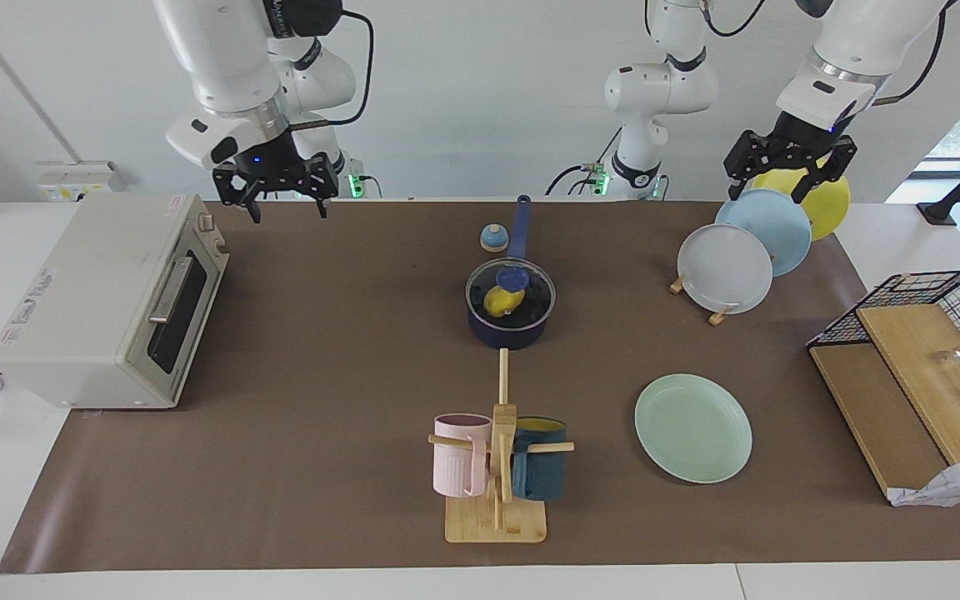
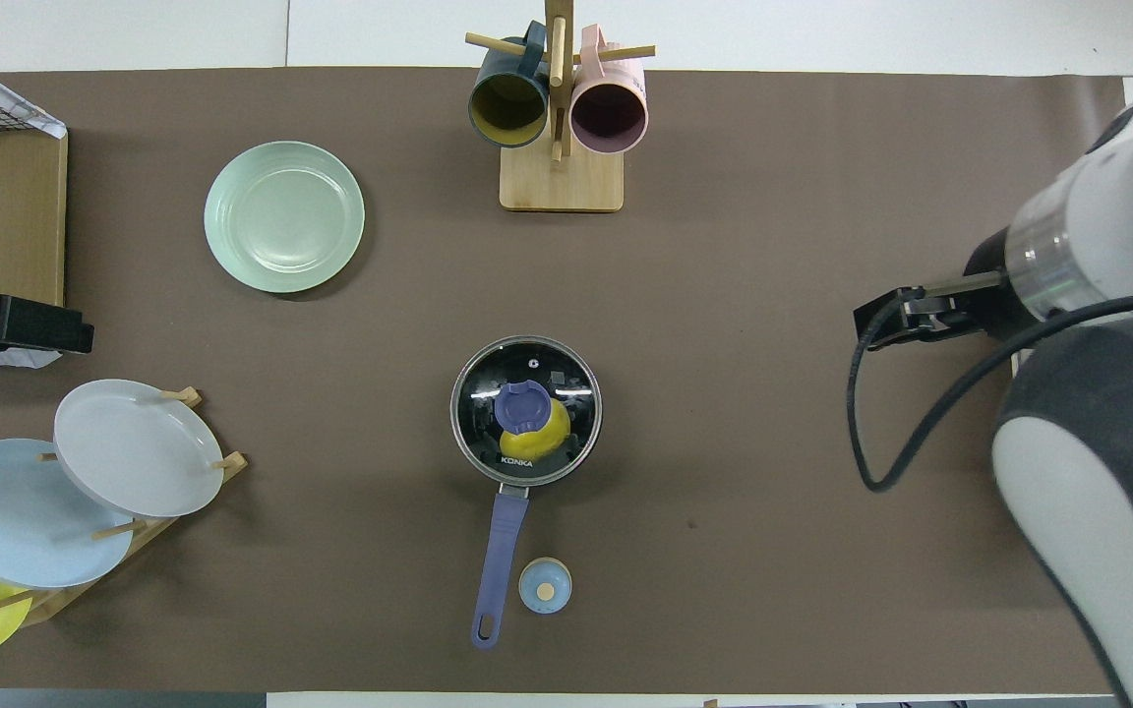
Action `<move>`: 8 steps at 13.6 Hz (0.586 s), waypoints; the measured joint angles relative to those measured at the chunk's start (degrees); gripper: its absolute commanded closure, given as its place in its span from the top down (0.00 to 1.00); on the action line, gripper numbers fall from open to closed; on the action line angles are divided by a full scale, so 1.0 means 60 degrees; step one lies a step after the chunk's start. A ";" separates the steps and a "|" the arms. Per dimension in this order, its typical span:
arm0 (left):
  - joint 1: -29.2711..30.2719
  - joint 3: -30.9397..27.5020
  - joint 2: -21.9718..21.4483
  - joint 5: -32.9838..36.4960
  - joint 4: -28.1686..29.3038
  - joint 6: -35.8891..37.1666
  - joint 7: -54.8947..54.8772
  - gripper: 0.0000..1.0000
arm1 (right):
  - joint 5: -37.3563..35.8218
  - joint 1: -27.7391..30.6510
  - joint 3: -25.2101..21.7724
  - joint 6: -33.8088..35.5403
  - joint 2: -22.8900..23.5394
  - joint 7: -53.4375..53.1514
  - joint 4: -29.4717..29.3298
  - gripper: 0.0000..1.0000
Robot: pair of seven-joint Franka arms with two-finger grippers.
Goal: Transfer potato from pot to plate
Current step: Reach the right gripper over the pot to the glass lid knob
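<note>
Potato (image 1: 498,300) sits in lidded pot (image 1: 507,329), mid-desk; mint plate (image 1: 692,427) apart. Right gripper (image 1: 286,200) wide, over the desk between pot and toaster oven. Left gripper (image 1: 784,182) wide, beside plate rack (image 1: 717,315).

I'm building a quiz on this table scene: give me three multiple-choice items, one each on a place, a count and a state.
1. Where is the potato?
A. on the mint-green plate
B. in the pot under its glass lid
C. in the toaster oven

2. How many mugs hang on the wooden mug stand?
A. one
B. two
C. four

3. What is the state of the mint-green plate?
A. bare
B. holding the potato
C. standing in the plate rack

Answers:
1 B: its yellow shows through the lid of the pot.
2 B: a pink mug and a dark teal mug.
3 A: nothing lies on it.
</note>
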State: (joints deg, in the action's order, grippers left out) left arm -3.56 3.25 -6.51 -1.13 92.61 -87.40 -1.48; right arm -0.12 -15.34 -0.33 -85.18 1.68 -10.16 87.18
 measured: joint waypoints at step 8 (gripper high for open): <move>-0.0002 0.0001 0.0000 0.0000 0.0010 0.0111 0.0000 1.00 | 0.0337 -0.3012 0.0367 -0.1094 0.2608 -0.4160 -0.1960 1.00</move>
State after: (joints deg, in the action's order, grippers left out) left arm -3.57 3.25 -6.51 -1.13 92.67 -86.74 -1.48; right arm 1.90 -33.41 1.87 -91.75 17.33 -35.12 75.42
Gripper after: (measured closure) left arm 0.000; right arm 0.000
